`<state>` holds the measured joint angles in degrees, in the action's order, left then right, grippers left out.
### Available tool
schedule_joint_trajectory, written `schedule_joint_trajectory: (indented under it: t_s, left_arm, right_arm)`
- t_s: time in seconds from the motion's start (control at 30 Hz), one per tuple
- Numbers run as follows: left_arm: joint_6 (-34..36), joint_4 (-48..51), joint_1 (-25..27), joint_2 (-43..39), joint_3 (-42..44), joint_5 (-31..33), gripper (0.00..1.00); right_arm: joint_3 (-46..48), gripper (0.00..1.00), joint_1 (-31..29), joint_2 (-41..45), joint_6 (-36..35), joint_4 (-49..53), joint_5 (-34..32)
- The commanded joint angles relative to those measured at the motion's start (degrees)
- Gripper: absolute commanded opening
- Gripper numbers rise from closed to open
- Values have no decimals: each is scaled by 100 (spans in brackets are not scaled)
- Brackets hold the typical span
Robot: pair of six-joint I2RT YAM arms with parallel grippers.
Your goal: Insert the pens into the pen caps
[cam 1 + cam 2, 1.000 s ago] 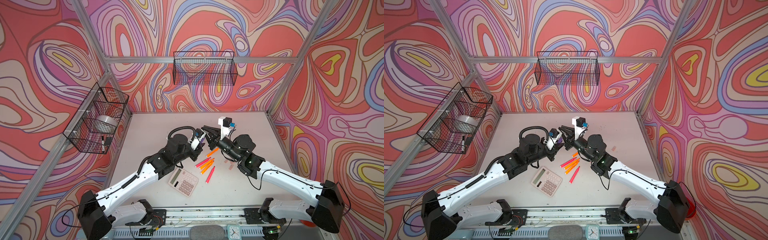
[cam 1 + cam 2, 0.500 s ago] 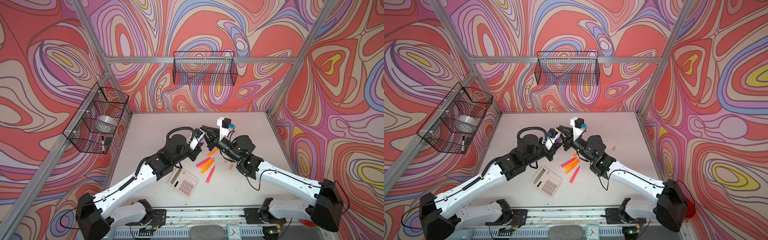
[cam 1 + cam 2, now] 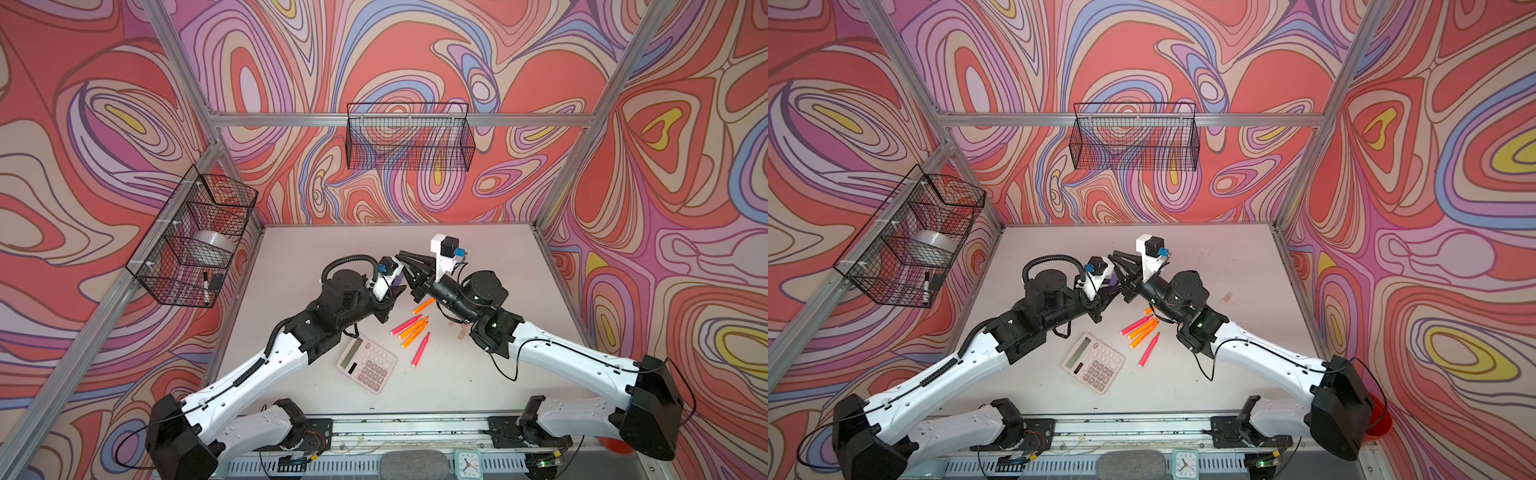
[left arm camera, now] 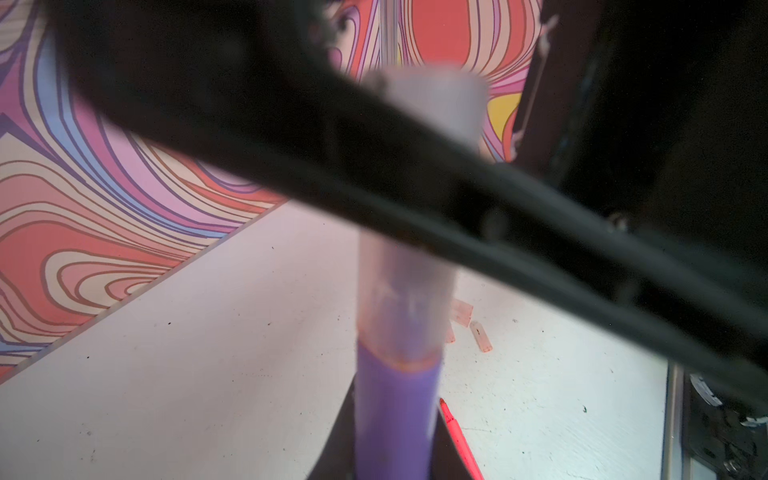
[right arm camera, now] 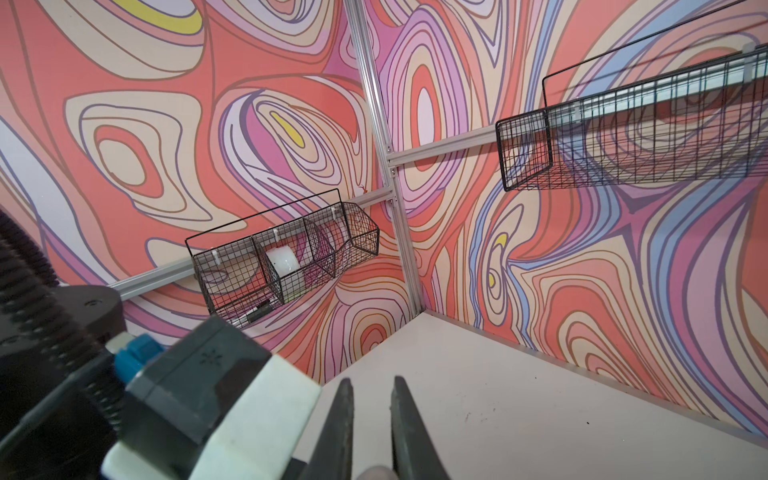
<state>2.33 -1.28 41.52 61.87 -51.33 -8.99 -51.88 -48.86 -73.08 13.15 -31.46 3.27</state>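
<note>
In the left wrist view my left gripper is shut on the purple pen, which carries a pale translucent pen cap over its tip. A black finger of the right gripper crosses that cap. In the right wrist view my right gripper is shut on the cap's pale end low between its fingers. Both top views show the two grippers meeting above the table's middle: left gripper, right gripper. Several orange and pink pens lie below them. Loose caps rest on the table.
A calculator lies near the front, left of the pens. A wire basket hangs on the back wall. A second wire basket on the left wall holds a tape roll and a black-and-white marker. One cap lies at the right.
Both grippers have shifted slightly left together, still joined at the purple pen and cap. The pens on the table have not moved.
</note>
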Motion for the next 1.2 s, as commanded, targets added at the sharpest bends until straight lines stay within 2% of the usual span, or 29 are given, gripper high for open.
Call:
schedule_joint_trajectory:
  t_s: [0.0,0.23,0.37,0.47,0.73,0.9,1.17]
  left_arm:
    - [-747,-3601,-447,-708,-301,1087,0]
    - [-639,-4030,-451,-856,47,1067,0]
    - [-604,-4212,-452,-943,209,1117,0]
    - [-566,-4302,-458,-966,245,1111,0]
    - [-61,-4528,-565,-436,-395,1313,0]
    - [-141,-4587,-583,-343,-758,928,0]
    - [-204,-4720,-608,-442,-983,942,0]
  right_arm:
    - [661,0,-229,-280,-32,2474,229]
    - [655,0,-188,-299,80,2520,-150]
    - [609,0,-113,-409,183,2496,-98]
    - [558,0,-95,-488,175,2452,211]
    - [406,0,-99,-764,-31,2575,822]
    - [273,0,-97,-996,-57,2636,806]
    - [227,0,-98,-1338,-158,2700,651]
